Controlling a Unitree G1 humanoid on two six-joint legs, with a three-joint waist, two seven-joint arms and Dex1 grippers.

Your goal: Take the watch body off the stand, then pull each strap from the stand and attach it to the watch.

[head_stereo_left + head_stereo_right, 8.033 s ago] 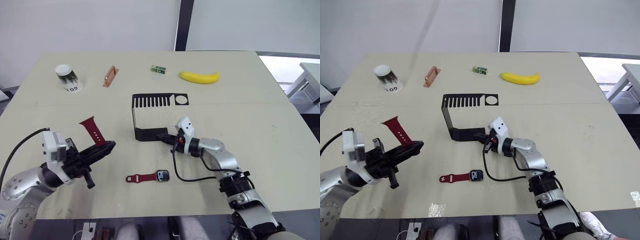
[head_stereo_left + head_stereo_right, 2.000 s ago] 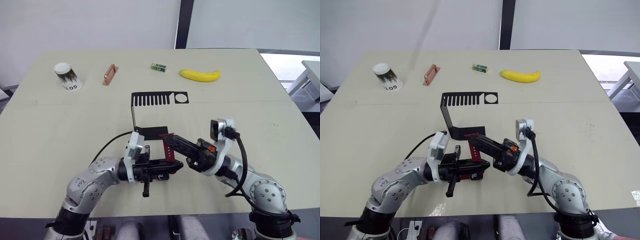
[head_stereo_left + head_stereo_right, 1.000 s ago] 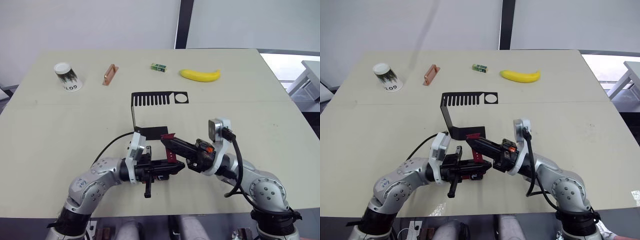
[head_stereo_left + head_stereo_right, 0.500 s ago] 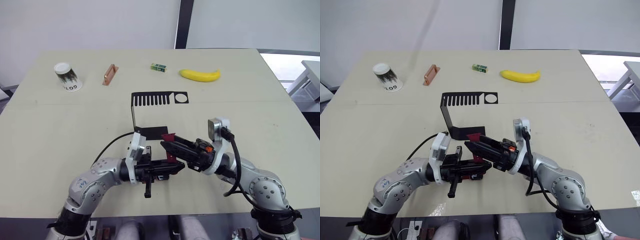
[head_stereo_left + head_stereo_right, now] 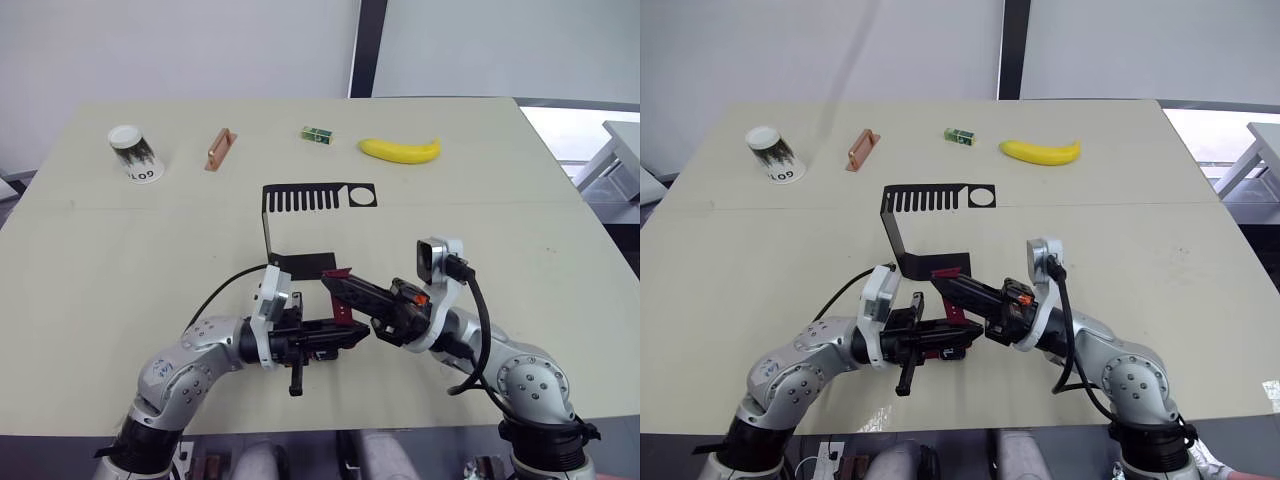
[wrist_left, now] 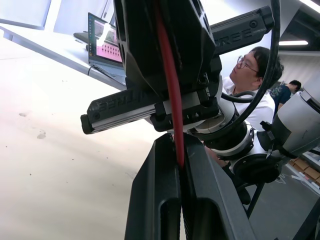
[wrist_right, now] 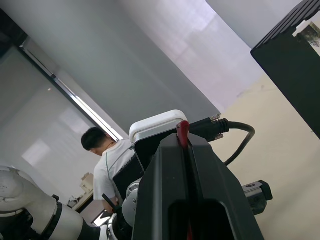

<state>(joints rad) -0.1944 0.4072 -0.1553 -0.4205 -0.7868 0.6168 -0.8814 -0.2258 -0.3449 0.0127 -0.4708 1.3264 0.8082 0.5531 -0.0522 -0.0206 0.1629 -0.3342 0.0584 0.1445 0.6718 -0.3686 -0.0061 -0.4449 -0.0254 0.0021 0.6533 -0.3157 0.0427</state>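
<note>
My right hand (image 5: 338, 288) has eased back slightly, clamped on the second strap (image 5: 337, 300). My left hand (image 5: 352, 338) is closed on a red strap (image 5: 952, 350) above the tabletop (image 5: 90, 270); joining continues, unconfirmed.

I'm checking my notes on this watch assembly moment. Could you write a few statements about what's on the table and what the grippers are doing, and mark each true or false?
1. The banana lies at the far side of the table. True.
2. Both straps hang on the stand. False: its slots are bare.
3. The right gripper is shut on a red strap. True.
4. The left gripper is open and away from the right one. False: it is shut, meeting the right gripper.
5. The paper cup stands beside the banana. False: it lies at the far left.
</note>
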